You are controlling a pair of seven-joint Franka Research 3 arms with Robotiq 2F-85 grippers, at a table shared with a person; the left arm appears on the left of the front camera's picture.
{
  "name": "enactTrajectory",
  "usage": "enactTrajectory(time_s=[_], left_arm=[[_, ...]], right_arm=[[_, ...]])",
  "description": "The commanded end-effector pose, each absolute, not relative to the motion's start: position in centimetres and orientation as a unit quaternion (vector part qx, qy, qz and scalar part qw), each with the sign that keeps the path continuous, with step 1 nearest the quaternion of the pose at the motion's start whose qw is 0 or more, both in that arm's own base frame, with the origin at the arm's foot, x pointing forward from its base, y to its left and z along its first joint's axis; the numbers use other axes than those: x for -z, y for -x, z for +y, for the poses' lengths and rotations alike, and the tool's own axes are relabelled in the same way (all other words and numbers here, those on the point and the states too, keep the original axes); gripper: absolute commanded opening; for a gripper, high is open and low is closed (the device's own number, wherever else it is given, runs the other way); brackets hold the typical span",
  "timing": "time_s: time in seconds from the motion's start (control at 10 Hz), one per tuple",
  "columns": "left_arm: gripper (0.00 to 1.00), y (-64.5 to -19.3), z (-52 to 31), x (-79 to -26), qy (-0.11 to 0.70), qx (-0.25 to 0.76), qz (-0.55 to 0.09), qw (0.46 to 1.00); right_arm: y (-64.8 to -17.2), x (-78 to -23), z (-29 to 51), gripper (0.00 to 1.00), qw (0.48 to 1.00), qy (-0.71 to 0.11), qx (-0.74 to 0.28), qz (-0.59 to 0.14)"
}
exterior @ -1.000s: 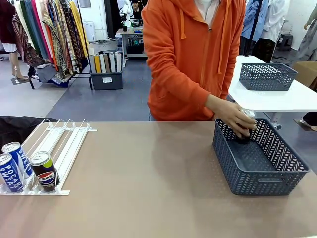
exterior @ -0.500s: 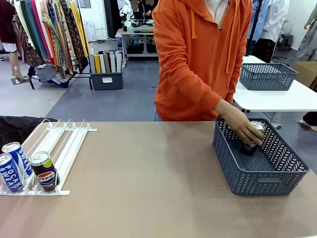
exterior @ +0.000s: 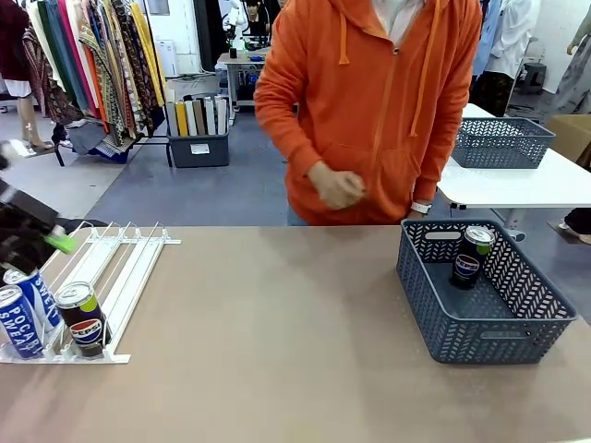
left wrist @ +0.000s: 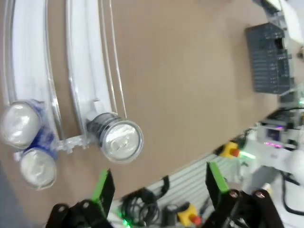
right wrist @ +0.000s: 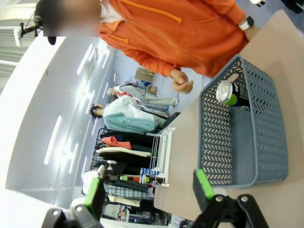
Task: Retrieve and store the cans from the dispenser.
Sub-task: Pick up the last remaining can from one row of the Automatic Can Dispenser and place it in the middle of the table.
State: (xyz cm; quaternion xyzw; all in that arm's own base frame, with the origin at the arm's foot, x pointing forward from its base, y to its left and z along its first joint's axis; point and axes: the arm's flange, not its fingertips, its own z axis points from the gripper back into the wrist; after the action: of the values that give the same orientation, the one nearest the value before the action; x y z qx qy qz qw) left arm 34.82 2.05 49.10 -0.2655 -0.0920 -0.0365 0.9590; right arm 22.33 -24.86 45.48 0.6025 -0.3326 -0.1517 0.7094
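The dispenser (exterior: pixel 120 268) lies at the table's left, its clear lanes (left wrist: pixel 90 95) seen from above in the left wrist view. At its low end stand two blue-and-white cans (exterior: pixel 20 318) (left wrist: pixel 21 124) and a dark Pepsi can (exterior: pixel 83 318) (left wrist: pixel 122 140). My left gripper (exterior: pixel 42 242) (left wrist: pixel 159 185) hovers, blurred, above these cans, open and holding nothing. Another dark can (exterior: pixel 471 257) (right wrist: pixel 228 92) stands upright in the grey basket (exterior: pixel 489 323) (right wrist: pixel 266 142) at the right. My right gripper (right wrist: pixel 148 187) is open, well away from the basket.
A person in an orange hoodie stands at the far edge, one fist (exterior: pixel 337 189) held before the body, off the table. A second grey basket (exterior: pixel 499 143) sits on a white table behind. The brown tabletop between dispenser and basket is bare.
The person let go of the dark can in the basket and drew the hand back to the body. My left gripper has come in over the dispenser's left end.
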Motion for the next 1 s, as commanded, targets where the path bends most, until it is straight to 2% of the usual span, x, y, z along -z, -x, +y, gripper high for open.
enactTrajectory(time_s=[0.0,0.4,0.9], left_arm=[[1.00,-35.7,-0.2,-45.6,0.184,0.032,-0.069,0.980],[1.00,-35.6,-1.5,-43.8,0.102,0.063,-0.089,0.989],[1.00,-36.2,-2.3,-41.8,0.087,0.077,-0.056,0.992]], right_arm=[[-22.4,-45.8,-24.9,1.00,0.706,-0.605,0.145,-0.339],[-22.4,-45.8,-24.9,1.00,0.706,-0.605,0.145,-0.339],[-22.4,-45.8,-24.9,1.00,0.706,-0.605,0.145,-0.339]])
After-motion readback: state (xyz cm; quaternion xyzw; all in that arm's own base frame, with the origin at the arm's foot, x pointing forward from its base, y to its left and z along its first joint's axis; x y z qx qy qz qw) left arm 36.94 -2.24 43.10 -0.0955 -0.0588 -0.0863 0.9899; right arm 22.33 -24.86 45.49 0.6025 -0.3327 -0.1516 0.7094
